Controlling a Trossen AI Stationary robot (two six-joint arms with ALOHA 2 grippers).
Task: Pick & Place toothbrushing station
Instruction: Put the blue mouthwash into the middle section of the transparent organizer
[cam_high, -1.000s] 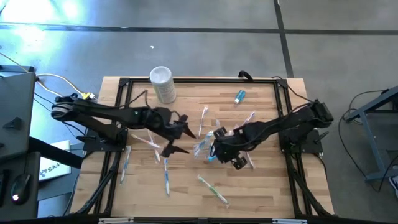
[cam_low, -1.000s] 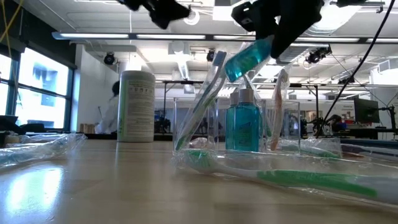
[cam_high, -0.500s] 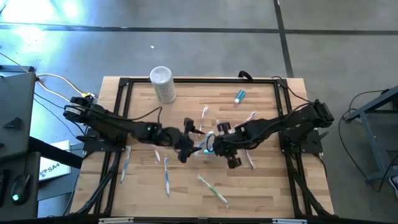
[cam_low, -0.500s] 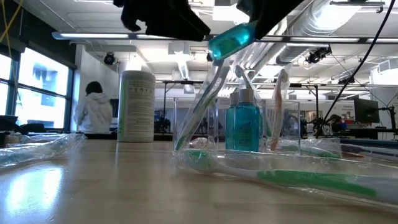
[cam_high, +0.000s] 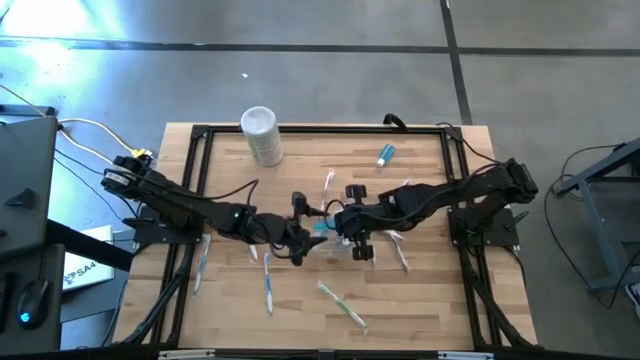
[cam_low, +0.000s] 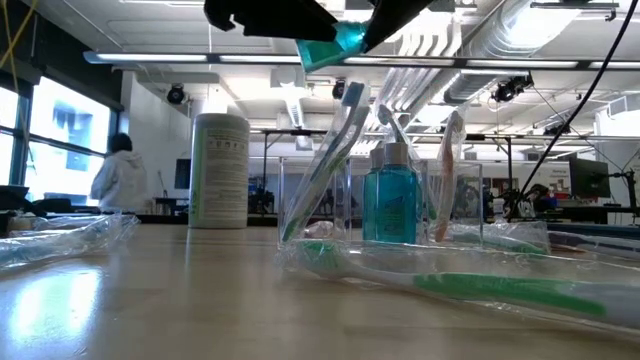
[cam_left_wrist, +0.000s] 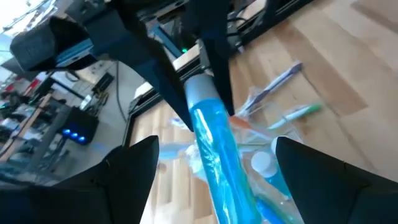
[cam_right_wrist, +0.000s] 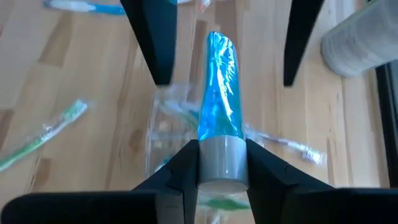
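**Tube held between two grippers above the cup**

Right gripper (cam_right_wrist: 221, 163) is clamped on the grey cap end of a teal toothpaste tube (cam_right_wrist: 219, 87), holding it in the air just above the clear cup (cam_low: 380, 203) at the middle of the table (cam_high: 420, 300). Left gripper (cam_left_wrist: 214, 180) faces it from the other side with its fingers (cam_left_wrist: 134, 171) spread wide on either side of the tube's flat end, not yet touching it; this looks like a handover or a two-armed steadying before the drop.

Inside the cup teal bottles (cam_low: 390, 205) and several toothbrushes (cam_low: 335, 150) already stand, so the station is partly filled. Left to do, by my reading: this tube, another tube (cam_high: 385, 154) lying near the table's far edge, and loose brushes such as the green one (cam_high: 342, 304) and the blue one (cam_high: 268, 284). A white canister (cam_high: 261, 134) stands apart at the far left corner.
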